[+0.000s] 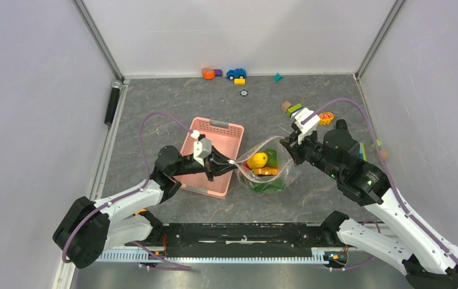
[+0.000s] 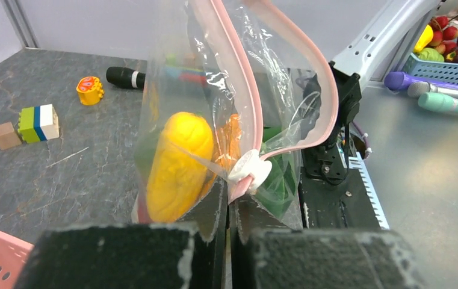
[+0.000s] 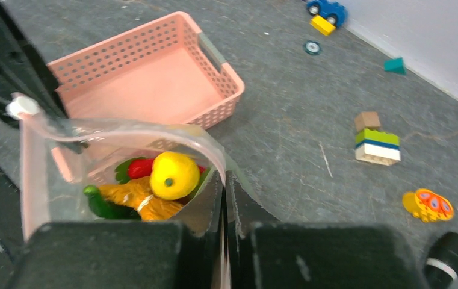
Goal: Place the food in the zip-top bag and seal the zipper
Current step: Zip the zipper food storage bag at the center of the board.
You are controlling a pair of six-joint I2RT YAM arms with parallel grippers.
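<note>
The clear zip-top bag [image 1: 269, 171] hangs stretched between my two grippers, its mouth open. Inside lie the yellow mango [image 1: 257, 160], an orange piece [image 1: 266, 171] and green pieces [image 1: 268, 185]; a red chili [image 3: 139, 167] shows in the right wrist view. My left gripper [image 1: 233, 162] is shut on the bag's corner just below the white slider tab [image 2: 249, 170]. The pink zipper strip [image 2: 241, 84] loops open above it. My right gripper [image 1: 286, 147] is shut on the opposite end of the bag's top edge [image 3: 217, 162]. The bok choy is not distinguishable.
A pink slotted basket [image 1: 214, 153] stands right beside the bag, under my left gripper. Toy car [image 1: 236, 73], blocks [image 1: 292, 108] and an orange toy [image 1: 326, 117] lie behind. A black cylinder [image 1: 113, 102] lies at the left wall.
</note>
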